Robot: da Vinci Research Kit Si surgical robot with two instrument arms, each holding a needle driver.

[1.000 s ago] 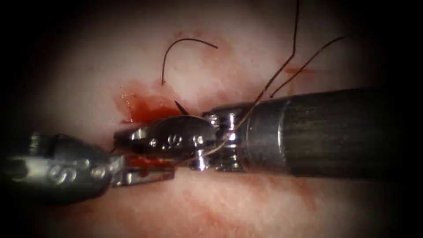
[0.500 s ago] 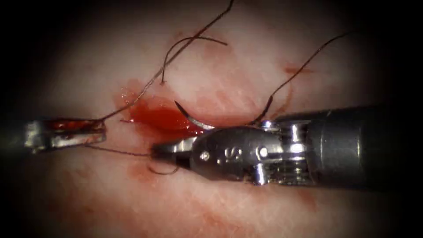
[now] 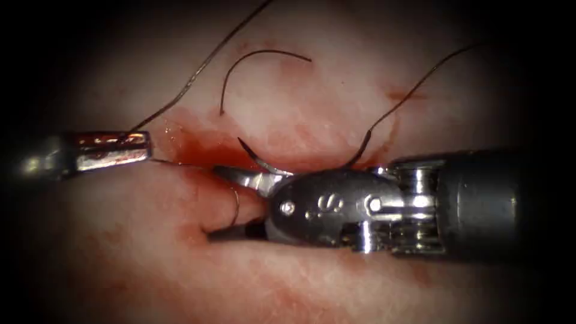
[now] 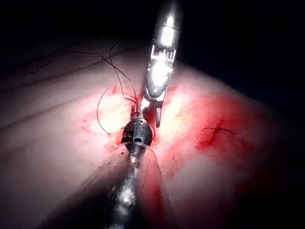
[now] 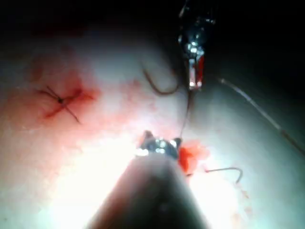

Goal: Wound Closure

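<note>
tissue [image 3: 336,78]: pale pork belly under both tools, with a cut running across the middle of the endoscope view.

red fluid [image 3: 201,147]: pooled at the cut, between the two tool tips; staining spreads to the surrounding surface.

left tool [image 3: 114,150]: enters from the endoscope view's left, tip just left of the fluid pool. jaws together, clamped on the thread; red smears on the upper jaw.

right tool [image 3: 228,201]: enters from the right and lies across the cut. jaws apart, one blade pointing left beside the fluid, the other lower on the tissue. they grip nothing; a small curl of thread lies in the gap between them.

needle [image 3: 258,161]: curved, dark, lying free at the cut just above the right tool's upper jaw, pointed end up and to the left. neither tool holds it. whether part of it sits in the tissue cannot be told.

thread [image 3: 198,66]: one strand runs from the left tool's jaws up and to the right, out of view; a short stretch runs from those jaws along the cut toward the right tool. another strand leaves the needle's rear end and rises to the upper right.

cut end of thread [image 3: 252,57]: an arched loose piece above the fluid, standing out of the tissue.

finished stitch [image 5: 62,102]: dark crossed threads in a red patch, well apart from the tools, seen in the right wrist view.
</note>
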